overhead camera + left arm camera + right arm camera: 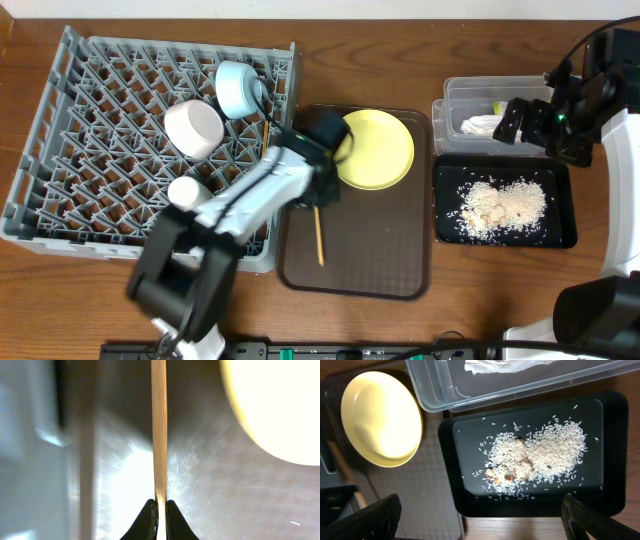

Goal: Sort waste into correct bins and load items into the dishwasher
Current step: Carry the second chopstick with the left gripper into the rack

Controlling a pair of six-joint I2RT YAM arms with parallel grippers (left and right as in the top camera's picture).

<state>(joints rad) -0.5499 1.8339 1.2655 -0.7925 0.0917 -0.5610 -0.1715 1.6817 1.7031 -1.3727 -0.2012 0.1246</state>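
Note:
My left gripper (320, 195) (160, 510) is shut on a thin wooden chopstick (319, 235) (159, 430) low over the brown serving tray (380, 260). The yellow plate (375, 148) (280, 405) (380, 420) lies on that tray beside it. The grey dish rack (60, 150) holds the light blue bowl (238, 88), the pinkish-white bowl (193, 128) and the small white cup (183, 190). My right gripper (515, 118) (480, 515) is open and empty above the bins. The white napkin (480, 124) (505, 365) lies in the clear tub (470, 92). Rice crumbs (500, 205) (535, 455) lie in the black tray (560, 235). The wrapper lies in the clear tub too.
The brown tray sits between the rack and the two bins. The clear tub stands behind the black tray at the right. My right arm's base stands at the front edge, right of centre. Bare wooden table lies in front of the rack and the bins.

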